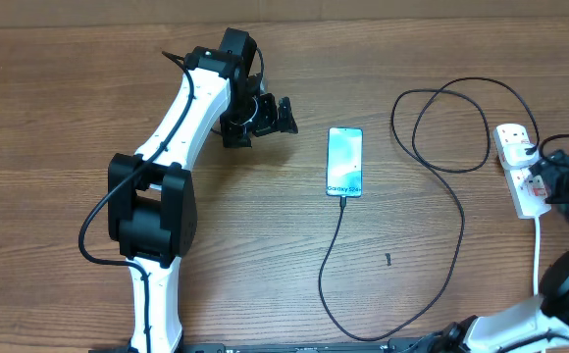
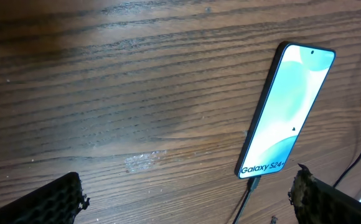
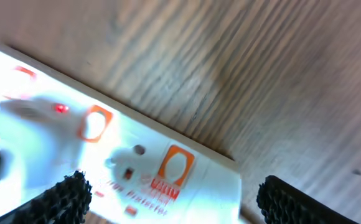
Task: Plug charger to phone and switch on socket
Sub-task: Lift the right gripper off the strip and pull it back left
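White left arm (image 1: 181, 113) extends forward, left end effector (image 1: 283, 115) apart; right end effector (image 3: 180, 199) apart over socket (image 1: 512, 137).

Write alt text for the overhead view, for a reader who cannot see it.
A lit phone lies on a table, a black charger cable meeting its bottom edge and looping right to a socket strip. The right end effector hovers at the strip; the left end effector is open beside the phone.

L pincer (image 1: 288, 115) jaws wide, reached fwd; R pincer (image 1: 549, 178) jaws apart, far rt.
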